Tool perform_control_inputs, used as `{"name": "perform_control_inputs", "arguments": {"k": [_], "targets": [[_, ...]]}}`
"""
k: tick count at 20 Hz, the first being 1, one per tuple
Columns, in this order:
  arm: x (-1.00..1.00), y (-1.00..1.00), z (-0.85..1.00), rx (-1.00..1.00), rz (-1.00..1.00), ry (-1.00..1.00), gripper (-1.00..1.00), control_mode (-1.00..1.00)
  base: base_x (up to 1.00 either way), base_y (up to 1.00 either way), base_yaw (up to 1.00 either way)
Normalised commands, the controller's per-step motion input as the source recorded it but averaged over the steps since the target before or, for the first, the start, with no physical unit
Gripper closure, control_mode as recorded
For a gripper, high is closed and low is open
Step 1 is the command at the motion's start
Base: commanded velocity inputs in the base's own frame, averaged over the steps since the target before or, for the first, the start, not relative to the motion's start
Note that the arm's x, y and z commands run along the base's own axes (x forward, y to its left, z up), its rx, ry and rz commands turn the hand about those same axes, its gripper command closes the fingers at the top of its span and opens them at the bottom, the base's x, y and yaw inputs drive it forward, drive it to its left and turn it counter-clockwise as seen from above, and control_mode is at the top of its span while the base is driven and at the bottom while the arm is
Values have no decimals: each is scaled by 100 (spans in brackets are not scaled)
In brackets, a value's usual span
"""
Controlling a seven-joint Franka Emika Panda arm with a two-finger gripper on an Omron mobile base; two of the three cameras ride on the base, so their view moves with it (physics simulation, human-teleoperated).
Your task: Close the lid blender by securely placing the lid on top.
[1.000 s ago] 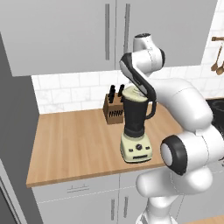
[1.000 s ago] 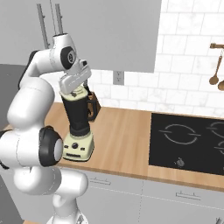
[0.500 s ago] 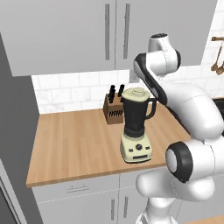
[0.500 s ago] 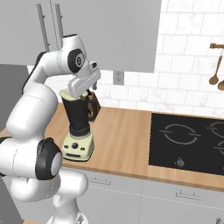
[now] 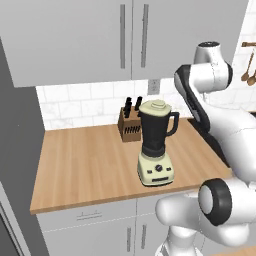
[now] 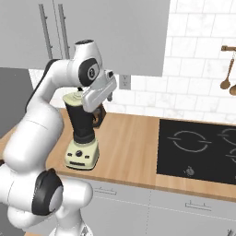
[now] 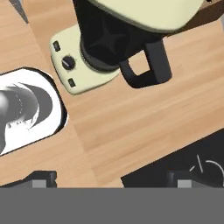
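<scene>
The cream-coloured round lid with its raised central knob (image 5: 155,106) is sitting right on top of the blender, the tall dark tapered jar with a side handle on a cream boxy base (image 5: 156,148), and it is looking level and seated across the jar's mouth. The blender is standing upright on the light wooden countertop (image 5: 85,165), towards its near edge, with the dark knob and buttons on its base facing the near side. Just behind it, against the white tiled wall, the wooden knife block with dark handles (image 5: 131,122) is standing apart from the jar.

Over in the right base view, the two-finger gripper (image 6: 109,97) is hanging in the air to the right of the lid and a little above the jar's shoulder, clear of both. Its fingers are hard to make out there, but in the hand view the two dark finger tips (image 7: 42,178) are standing wide apart at the bottom edge, and nothing is sitting between them. That same view is looking down on the cream lid from above, with the jar handle sticking out and the wooden surface below.

To the right, the black glass cooktop (image 6: 203,147) is lying flush in the counter, well apart from the blender. Wooden spoons (image 6: 227,67) are hanging on the far wall above it.
</scene>
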Motion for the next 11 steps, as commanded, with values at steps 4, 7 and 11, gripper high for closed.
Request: {"name": "perform_control_inputs", "arguments": {"k": [4, 7, 11], "targets": [[-44, -42, 0, 1, -1, -4, -100, -100, 0, 0, 0], [-19, -34, 0, 0, -3, -4, -100, -100, 0, 0, 0], [-1, -25, 0, 0, -2, 0, -100, -100, 0, 0, 0]]}}
